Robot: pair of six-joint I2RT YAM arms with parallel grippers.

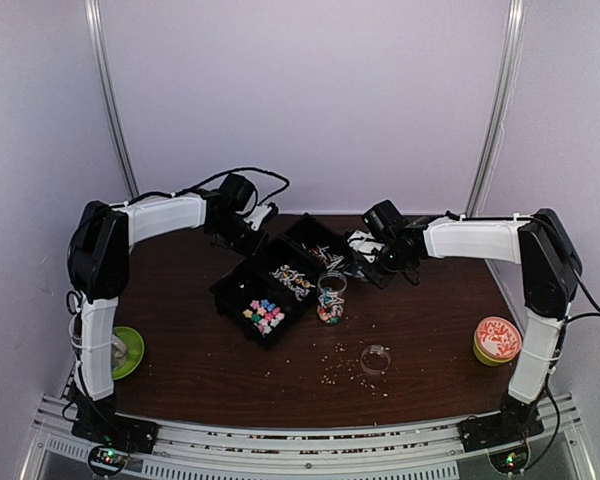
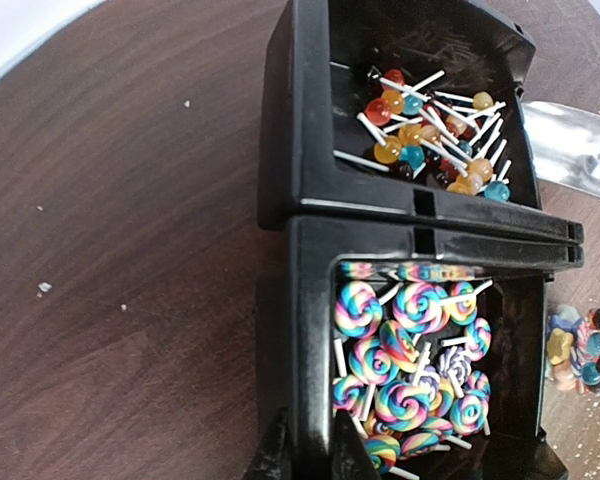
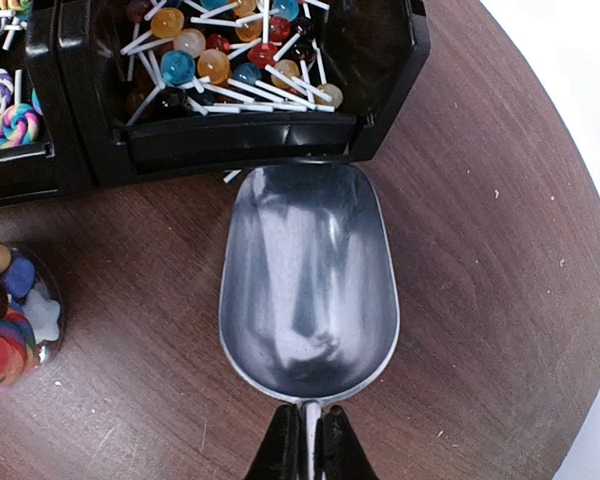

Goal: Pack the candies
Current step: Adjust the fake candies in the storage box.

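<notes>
The right hand (image 3: 306, 455) is closed tight on the handle of a shiny scoop (image 3: 308, 285). The scoop is empty and sticks out straight ahead of the hand, its tip right at the black tray (image 3: 240, 145). The candies (image 3: 215, 65) lie in the tray, just past the tip. The left hand (image 2: 312, 452) pinches the tray's wall, with swirly candies right in front of it.

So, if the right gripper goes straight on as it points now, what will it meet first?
The right gripper holds a scoop, whose front edge would hit the near wall of the tray first, under the round lollipops. They look almost touching; height is unclear.
</notes>
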